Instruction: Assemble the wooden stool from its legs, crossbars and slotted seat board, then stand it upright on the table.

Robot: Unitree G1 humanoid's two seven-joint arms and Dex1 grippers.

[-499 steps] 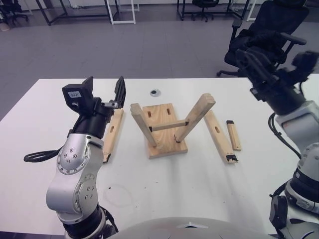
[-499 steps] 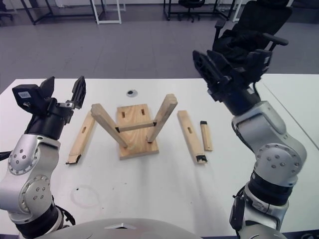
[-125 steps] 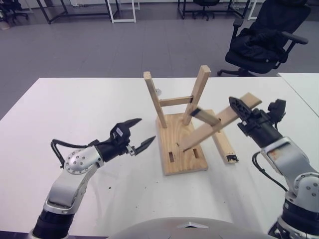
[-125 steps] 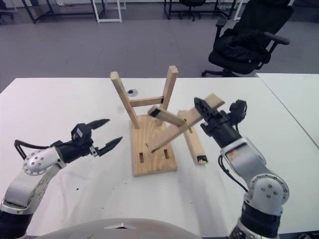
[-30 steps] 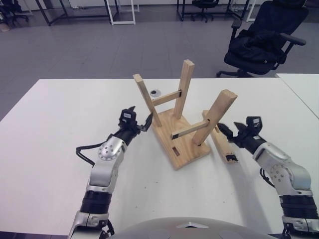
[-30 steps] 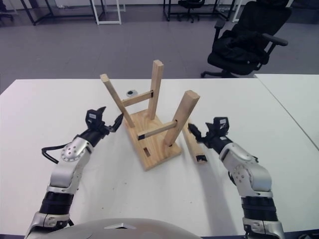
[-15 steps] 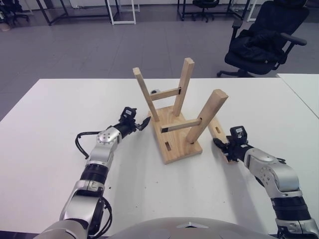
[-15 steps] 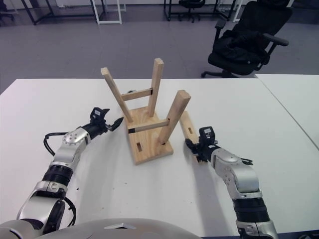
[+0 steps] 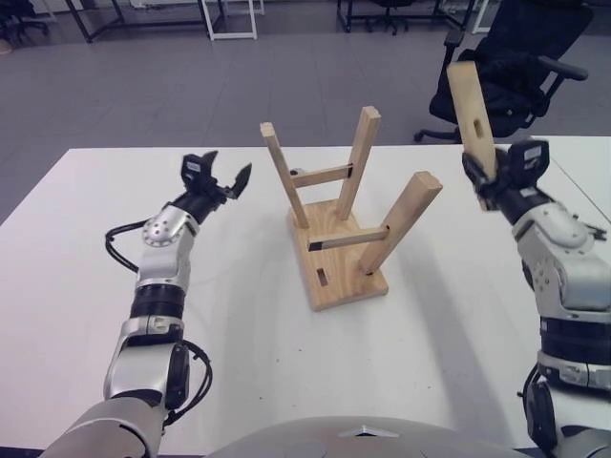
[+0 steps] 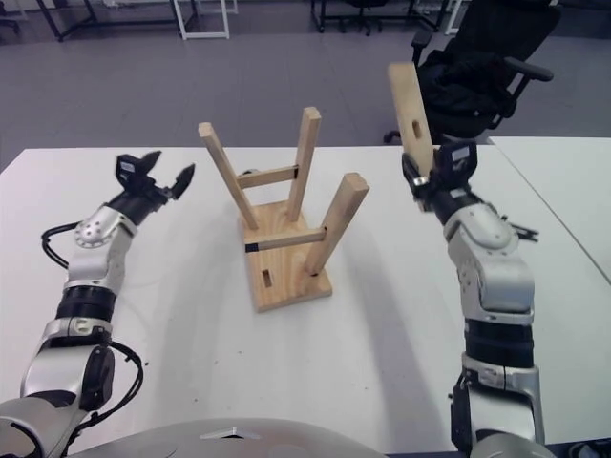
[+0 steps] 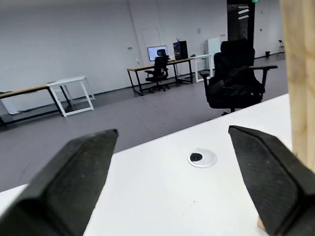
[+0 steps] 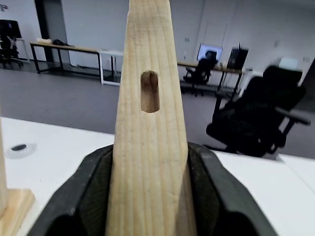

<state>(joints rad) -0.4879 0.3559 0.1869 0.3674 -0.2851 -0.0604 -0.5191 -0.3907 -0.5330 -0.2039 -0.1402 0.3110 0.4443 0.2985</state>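
In the left eye view you have one seat board (image 9: 341, 274) lying flat at the centre of the table (image 9: 430, 363), with three legs (image 9: 355, 164) standing up out of it. There are two crossbars (image 9: 323, 176): one joins the two rear legs, and the other juts sideways from the third leg with its far end free. A fourth leg (image 9: 472, 114) stands nearly upright in the upper right of the frame, well apart from the board. Your right gripper (image 9: 493, 179) pinches it at its lower end. Your left gripper (image 9: 222, 170) hangs left of centre, its fingers spread with nothing between them.

The right eye view gives you the same count.

In the left wrist view, two dark fingers (image 11: 64, 182) sit wide apart in the lower corners. One round grommet (image 11: 202, 158) lies in the table between them, and two office chairs stand beyond.

In the right wrist view, the fourth leg rises through the centre, showing one slot (image 12: 149, 91). Both fingers press against its sides. You can read no writing anywhere.
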